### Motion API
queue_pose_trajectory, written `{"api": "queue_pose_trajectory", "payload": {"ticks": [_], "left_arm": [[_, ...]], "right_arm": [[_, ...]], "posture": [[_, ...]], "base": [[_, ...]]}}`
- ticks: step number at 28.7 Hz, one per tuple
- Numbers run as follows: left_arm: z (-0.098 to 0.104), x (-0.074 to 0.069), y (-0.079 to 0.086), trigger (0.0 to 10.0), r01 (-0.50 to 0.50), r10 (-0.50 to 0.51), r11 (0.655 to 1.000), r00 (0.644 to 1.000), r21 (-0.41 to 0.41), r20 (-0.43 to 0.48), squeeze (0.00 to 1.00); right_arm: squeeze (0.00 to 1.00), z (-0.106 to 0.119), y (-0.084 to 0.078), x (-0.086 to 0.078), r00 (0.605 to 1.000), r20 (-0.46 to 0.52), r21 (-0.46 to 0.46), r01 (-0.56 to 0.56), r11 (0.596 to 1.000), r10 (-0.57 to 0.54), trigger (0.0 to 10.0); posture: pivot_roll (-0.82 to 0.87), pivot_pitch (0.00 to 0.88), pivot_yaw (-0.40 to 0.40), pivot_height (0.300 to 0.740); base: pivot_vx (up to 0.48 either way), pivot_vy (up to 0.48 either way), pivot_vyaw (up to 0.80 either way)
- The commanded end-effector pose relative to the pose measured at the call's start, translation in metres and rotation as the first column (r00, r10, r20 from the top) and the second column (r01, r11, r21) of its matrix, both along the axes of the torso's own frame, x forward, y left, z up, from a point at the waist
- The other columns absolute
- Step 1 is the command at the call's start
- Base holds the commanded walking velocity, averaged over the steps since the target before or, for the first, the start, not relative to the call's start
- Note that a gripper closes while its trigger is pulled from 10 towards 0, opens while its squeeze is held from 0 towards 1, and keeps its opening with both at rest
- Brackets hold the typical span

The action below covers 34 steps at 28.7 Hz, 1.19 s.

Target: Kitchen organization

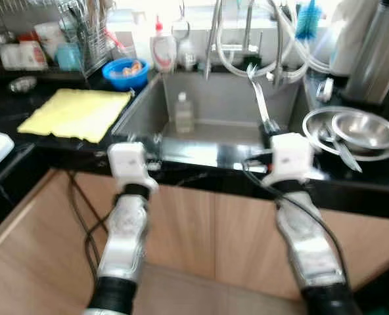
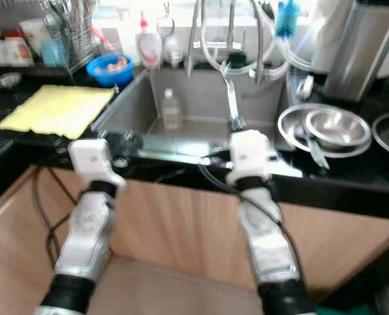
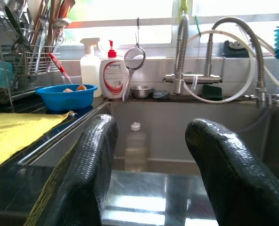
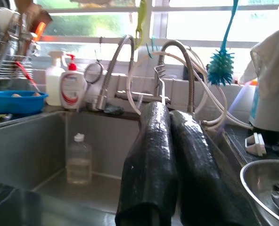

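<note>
Bright kitchen sink corner under a sunlit window.

A black glossy counter point(image 1: 63, 147) runs across the middle of the frame, with a stainless steel sink point(image 1: 142, 108) sunk into it at centre. Below, plain light-wood cabinet doors point(image 1: 194, 230) fill the lower half, meeting another wooden panel at an angle in the lower left. Behind the sink, a pale tiled ledge point(image 3: 149, 70) runs beneath a wide window point(image 3: 130, 16) with white frames; strong daylight pours through it, washing out the upper centre and glaring off the sink's front rim. Greenery is faintly visible through the glass in the right wrist view.
</note>
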State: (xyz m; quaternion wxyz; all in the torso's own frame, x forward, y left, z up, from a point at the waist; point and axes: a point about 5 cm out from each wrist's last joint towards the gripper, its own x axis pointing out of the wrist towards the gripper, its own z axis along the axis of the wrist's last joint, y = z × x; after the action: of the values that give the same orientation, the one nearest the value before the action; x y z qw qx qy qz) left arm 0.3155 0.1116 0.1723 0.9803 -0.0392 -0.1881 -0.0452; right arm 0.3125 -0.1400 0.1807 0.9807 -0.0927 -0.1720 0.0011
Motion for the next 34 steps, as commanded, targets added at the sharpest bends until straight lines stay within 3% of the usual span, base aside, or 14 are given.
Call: {"api": "queue_pose_trajectory", "payload": {"ticks": [1,15,21,27,31,34], "left_arm": [[0.0,0.001,0.009,10.0,-0.023,0.023,1.0,1.0,0.01,0.007,0.0],[0.003,0.004,0.01,10.0,-0.025,0.025,1.0,1.0,0.016,0.012,0.0],[0.002,0.005,0.012,10.0,-0.043,0.043,0.999,0.999,0.02,0.005,0.0],[0.003,0.007,0.012,10.0,-0.039,0.039,0.999,0.999,0.019,0.003,0.0],[0.002,0.007,0.011,10.0,-0.034,0.034,0.999,0.999,0.017,0.0,0.0],[0.002,0.006,0.009,10.0,-0.03,0.03,0.999,1.0,0.015,-0.001,0.0]], "right_arm": [[0.0,0.005,0.01,0.0,0.999,0.013,0.01,-0.029,1.0,0.029,10.0],[0.0,0.003,0.009,0.005,1.0,-0.022,0.005,-0.022,1.0,0.022,10.0],[0.0,0.003,0.023,0.006,0.991,-0.062,0.003,-0.12,0.993,0.12,10.0],[0.0,0.002,0.028,0.012,0.981,-0.134,-0.016,-0.142,0.99,0.139,10.0],[0.0,0.001,0.038,0.014,0.956,-0.199,-0.06,-0.232,0.971,0.216,10.0],[0.0,-0.002,0.039,0.015,0.947,-0.237,-0.058,-0.237,0.97,0.218,10.0]], "posture": [[-0.18,0.0,0.072,0.74],[-0.18,0.0,0.071,0.74],[-0.17,0.0,0.071,0.74],[-0.17,0.0,0.069,0.74],[-0.18,0.0,0.069,0.74],[-0.18,0.0,0.067,0.74]], "base": [[0.3,0.0,0.0],[0.303,0.0,0.0],[0.0,0.0,0.0],[0.0,0.0,0.0],[0.0,0.0,0.0],[0.0,0.0,0.0]]}}
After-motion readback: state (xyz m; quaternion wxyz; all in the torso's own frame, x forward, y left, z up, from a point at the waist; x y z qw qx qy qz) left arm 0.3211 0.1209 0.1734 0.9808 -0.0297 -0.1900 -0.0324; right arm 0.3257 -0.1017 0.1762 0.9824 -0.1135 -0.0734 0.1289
